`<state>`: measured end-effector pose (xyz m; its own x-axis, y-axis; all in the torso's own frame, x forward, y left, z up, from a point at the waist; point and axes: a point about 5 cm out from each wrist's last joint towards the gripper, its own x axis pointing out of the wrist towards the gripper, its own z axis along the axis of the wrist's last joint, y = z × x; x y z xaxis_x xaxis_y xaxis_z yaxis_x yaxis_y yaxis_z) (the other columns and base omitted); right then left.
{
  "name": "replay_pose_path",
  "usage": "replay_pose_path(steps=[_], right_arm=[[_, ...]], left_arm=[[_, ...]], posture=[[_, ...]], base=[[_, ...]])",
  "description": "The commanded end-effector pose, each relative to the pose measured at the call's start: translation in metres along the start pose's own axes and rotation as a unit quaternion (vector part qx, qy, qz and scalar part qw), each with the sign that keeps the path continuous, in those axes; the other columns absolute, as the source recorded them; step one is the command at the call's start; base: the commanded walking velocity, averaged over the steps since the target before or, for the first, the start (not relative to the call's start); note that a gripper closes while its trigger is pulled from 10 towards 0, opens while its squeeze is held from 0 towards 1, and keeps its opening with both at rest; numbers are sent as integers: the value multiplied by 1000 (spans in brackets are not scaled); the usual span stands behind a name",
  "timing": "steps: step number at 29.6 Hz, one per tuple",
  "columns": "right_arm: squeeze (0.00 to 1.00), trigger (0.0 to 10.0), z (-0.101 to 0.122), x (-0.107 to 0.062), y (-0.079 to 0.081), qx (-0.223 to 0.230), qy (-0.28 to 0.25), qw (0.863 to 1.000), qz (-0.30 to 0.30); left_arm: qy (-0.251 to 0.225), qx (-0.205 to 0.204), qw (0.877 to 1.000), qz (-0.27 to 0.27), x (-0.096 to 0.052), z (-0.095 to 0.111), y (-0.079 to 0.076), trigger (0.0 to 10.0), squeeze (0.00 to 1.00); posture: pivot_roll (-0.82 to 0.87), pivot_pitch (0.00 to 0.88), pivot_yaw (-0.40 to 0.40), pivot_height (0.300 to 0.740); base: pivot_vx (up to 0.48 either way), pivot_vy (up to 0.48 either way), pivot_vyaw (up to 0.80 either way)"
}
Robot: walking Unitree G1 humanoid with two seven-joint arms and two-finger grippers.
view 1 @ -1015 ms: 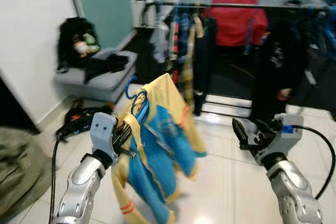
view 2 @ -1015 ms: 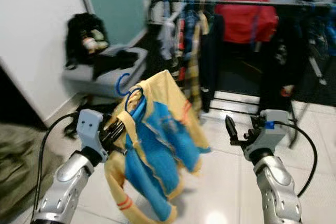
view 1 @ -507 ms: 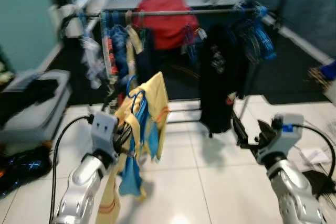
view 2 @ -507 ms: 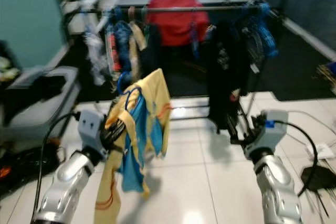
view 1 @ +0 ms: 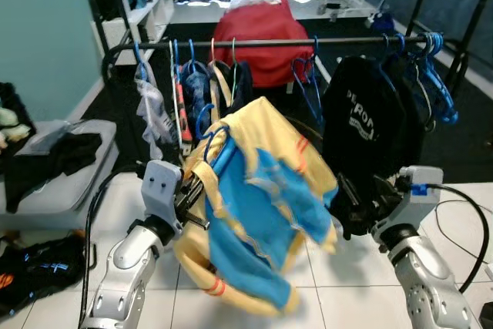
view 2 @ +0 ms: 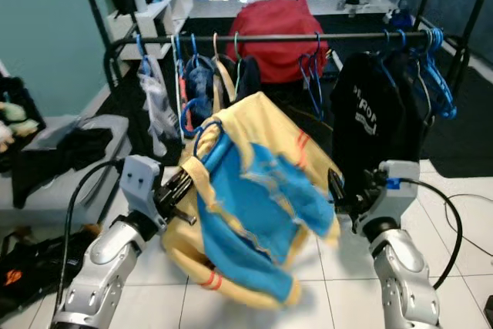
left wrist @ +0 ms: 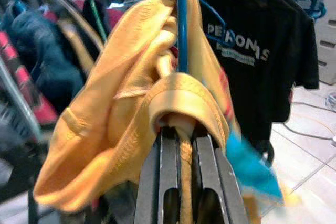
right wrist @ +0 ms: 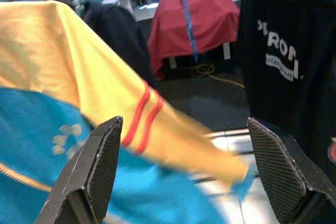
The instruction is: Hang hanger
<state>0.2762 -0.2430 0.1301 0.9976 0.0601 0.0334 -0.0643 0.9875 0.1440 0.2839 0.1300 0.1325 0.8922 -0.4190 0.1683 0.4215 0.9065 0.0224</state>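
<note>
A blue hanger [view 1: 213, 142] carries a yellow and blue garment [view 1: 262, 206]. My left gripper [view 1: 197, 194] is shut on the hanger and the garment's collar [left wrist: 178, 98]. The garment swings out toward my right gripper [view 1: 350, 194], which is open, its fingers [right wrist: 94, 166] spread wide and holding nothing. A black clothes rail [view 1: 262, 42] runs across ahead of me, level with the hanger's hook. It is crowded with clothes: a black T-shirt [view 1: 362, 125] on the right, several empty blue hangers [view 1: 431, 67] at its right end.
A red-covered heap [view 1: 258, 36] lies behind the rail. A grey box [view 1: 46, 182] with dark clothes stands at the left by the teal wall. Black bags and cables [view 1: 38, 275] lie on the white tiles at the lower left. A cable [view 1: 462, 229] trails at the right.
The camera has swung right and come nearer, so the rail now stands squarely ahead. The garment has swung out toward my right gripper. My left gripper keeps its hold.
</note>
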Motion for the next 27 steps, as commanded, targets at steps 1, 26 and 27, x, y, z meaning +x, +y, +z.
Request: replay_pose_path(steps=[1, 26, 27], right_arm=[[0, 10000, 0, 0, 0, 4, 1, 1000, -2], [0, 10000, -1, 1, 0, 4, 1, 1000, -1], [0, 10000, -1, 1, 0, 4, 2, 1000, -1]], left_arm=[[-25, 7, 1000, -2, 4, 12, -2, 10000, 0], [15, -34, 999, -6, 7, 2, -35, 10000, 0], [17, -34, 999, -4, 7, 2, -35, 10000, 0]], posture=[[-93, 0, 27, 740], [-98, 0, 30, 740], [-98, 0, 30, 740]], base=[[480, 0, 0], [115, -231, 0], [0, -446, 0]])
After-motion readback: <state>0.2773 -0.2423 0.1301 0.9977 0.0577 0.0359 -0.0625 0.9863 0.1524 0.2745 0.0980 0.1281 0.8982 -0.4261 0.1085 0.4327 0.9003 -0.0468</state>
